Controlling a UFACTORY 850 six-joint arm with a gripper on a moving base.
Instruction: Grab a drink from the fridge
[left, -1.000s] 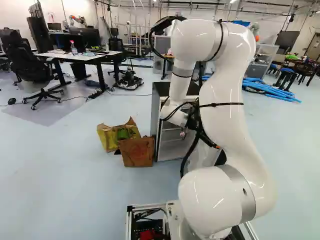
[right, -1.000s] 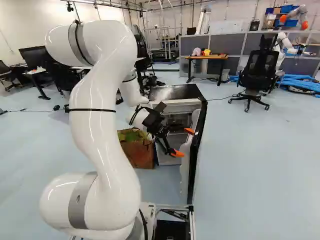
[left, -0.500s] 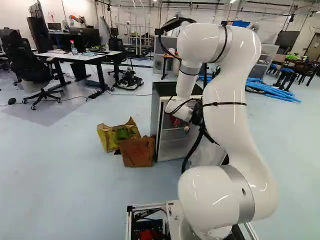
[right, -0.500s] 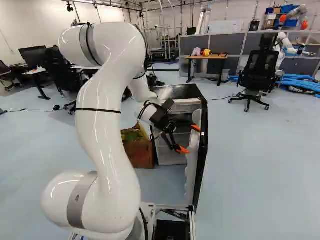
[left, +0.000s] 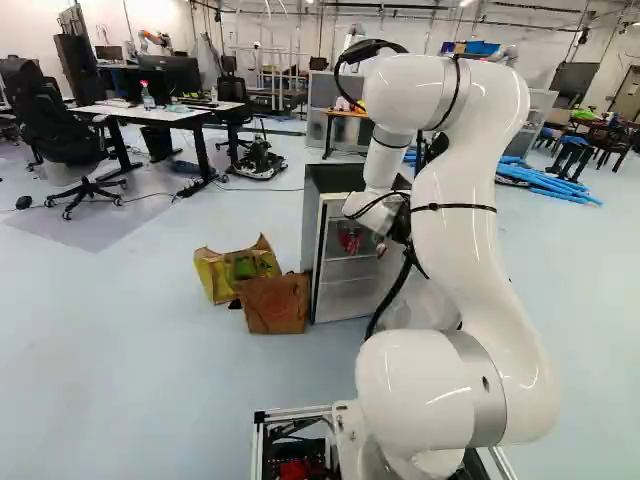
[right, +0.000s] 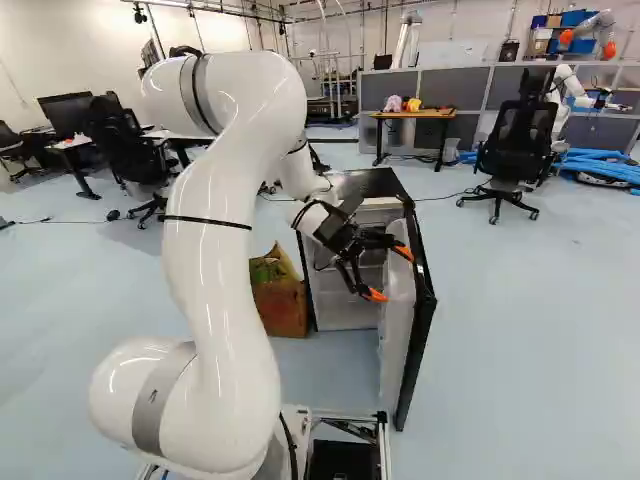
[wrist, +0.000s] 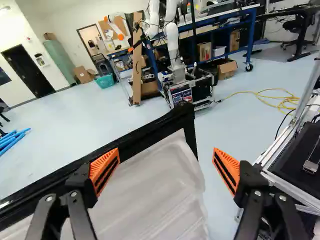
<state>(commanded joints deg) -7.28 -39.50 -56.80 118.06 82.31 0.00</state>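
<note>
Red shows inside the fridge: one small item (left: 350, 238) on the upper shelf, close to that shelf's left side in the left base view, too small to tell whether it is a can or a bottle. If that's our drink, it's sitting in the grey-and-white fridge with a black top (left: 333, 178), and nobody's holding it.

Wide open goes the fridge at the right front edge, where the black-framed door (right: 420, 330) stands swung out toward the base. Right there, at the door's inner side, we've got the black two-fingered gripper (right: 390, 274), released and empty, orange pads (wrist: 104, 171) well apart. Over to the wrist view: the door's translucent white liner (wrist: 150, 195) lies beyond and between the fingers, one pad overlapping the black frame; contact, I can't tell.

Down on the pale blue floor (left: 150, 360), by the fridge's lower left front corner in the left base view, a brown paper bag (left: 274, 305) stands ahead of a yellow-and-green bag (left: 215, 275). Farther out, a black office chair (left: 60, 135) stands beside a white-topped desk (left: 165, 116), and blue foam tubes (left: 550, 185) lie across at the right.
</note>
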